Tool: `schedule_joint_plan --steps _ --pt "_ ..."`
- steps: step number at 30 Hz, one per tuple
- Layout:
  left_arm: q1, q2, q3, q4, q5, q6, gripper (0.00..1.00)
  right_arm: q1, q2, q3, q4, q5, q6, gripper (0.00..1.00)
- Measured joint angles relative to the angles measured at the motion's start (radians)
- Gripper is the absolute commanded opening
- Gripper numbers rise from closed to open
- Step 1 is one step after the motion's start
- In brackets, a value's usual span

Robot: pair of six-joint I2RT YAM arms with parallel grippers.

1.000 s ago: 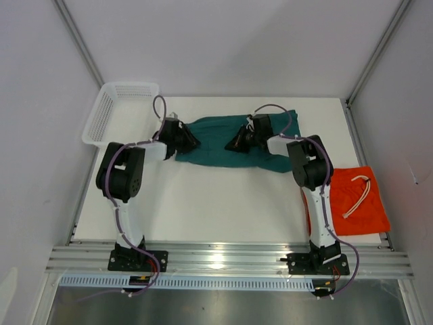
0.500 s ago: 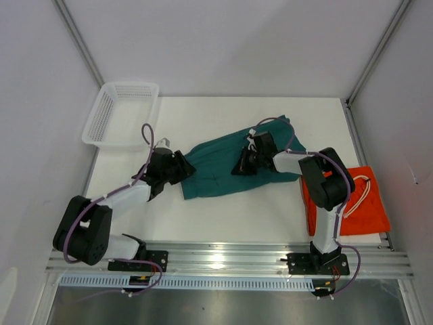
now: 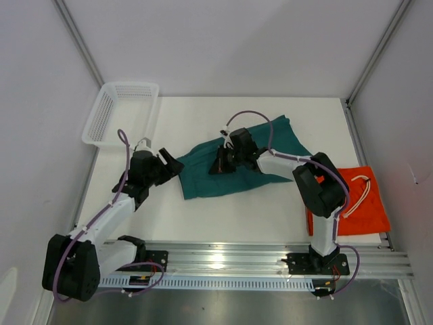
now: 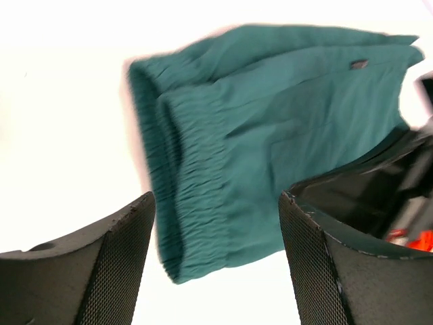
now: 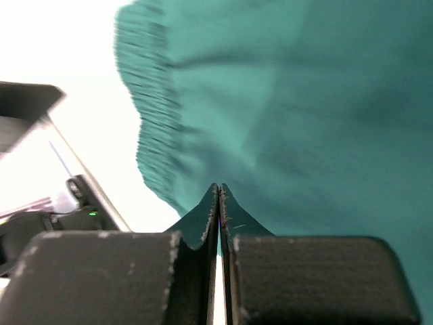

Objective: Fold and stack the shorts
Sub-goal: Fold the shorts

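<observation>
left gripper spread, empty, near teal shorts | right gripper shut, empty, above teal shorts | orange shorts well apart

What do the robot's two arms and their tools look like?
The left arm and right arm have white links with bulky black joints, and a thin purple cable loops along each. The left tool and right tool are black; the left one's broad fingers show a fine mesh face.

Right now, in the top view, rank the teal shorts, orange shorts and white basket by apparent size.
1. Teal shorts: clearly largest.
2. Orange shorts and white basket: too alike to rank; the right arm covers part of the orange pair.
</observation>
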Motion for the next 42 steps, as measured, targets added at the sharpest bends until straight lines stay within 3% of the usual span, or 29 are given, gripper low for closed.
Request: schedule_joint_plan --steps 8,15,28,42 --pt "0.059 0.054 -0.146 0.094 0.095 -0.003 0.76 0.040 0.154 0.145 0.104 -0.059 0.039 0.00" --pt "0.064 0.183 -0.199 0.266 0.144 -0.018 0.76 0.040 0.285 0.233 0.093 -0.056 0.050 0.00" --pt "0.065 0.430 -0.195 0.665 0.193 -0.070 0.75 0.040 0.317 0.270 0.055 -0.014 0.054 0.00" --pt "0.063 0.460 -0.199 0.731 0.155 -0.089 0.74 0.034 0.317 0.272 0.057 -0.003 0.054 0.00"
